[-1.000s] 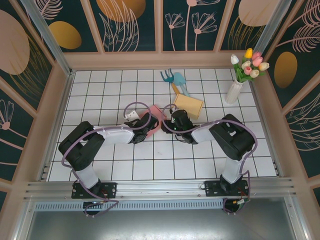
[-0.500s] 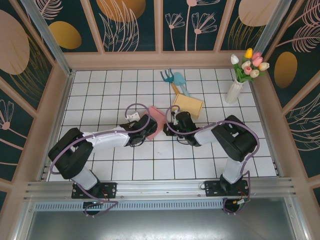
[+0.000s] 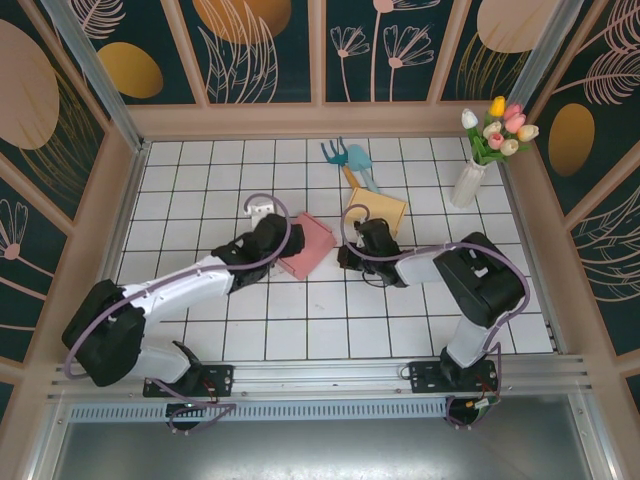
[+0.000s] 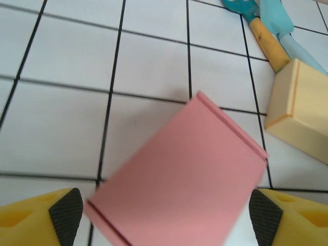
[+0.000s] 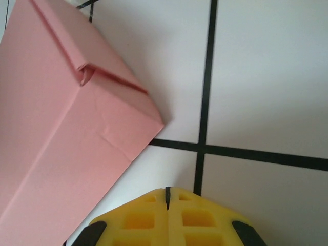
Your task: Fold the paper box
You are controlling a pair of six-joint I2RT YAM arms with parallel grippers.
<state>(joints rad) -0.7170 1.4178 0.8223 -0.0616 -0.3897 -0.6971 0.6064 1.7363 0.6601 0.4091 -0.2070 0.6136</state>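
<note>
Left arm (image 3: 190,285) has risen since the earlier frame, and the pink paper box (image 3: 306,246), which then lay flat between the two tools, still lies flat. Left jaws have widened; right jaws have gone closed.

Layout, largest first:
- White tiled table (image 3: 200,190): carries everything.
- Paper box: flat on the tiles, lying ahead of and under the left gripper (image 4: 165,212). In the left wrist view its near end sits between the spread pads, which grasp nothing. From the right gripper (image 5: 167,197) the box is ahead and to the left, its nearest corner close to the clenched, empty fingertips but apart from them.
- Pale wooden block (image 4: 302,118): ahead and to the right of the left gripper, just beside the box's far corner.
- Vase of tulips (image 3: 467,183): well apart, beyond the right gripper.
- Teal garden tools (image 3: 350,160): beyond the wooden block.

Handling, my judgement: thin card, light, and it will probably skate on the smooth tile if pushed from one side only. Panels are stiff; the creases are weak and will give first. One tucked flap shows a slight pucker in the right wrist view. I would pinch at a free edge or flap, pressing near a crease, with the other tool pinning the body.
</note>
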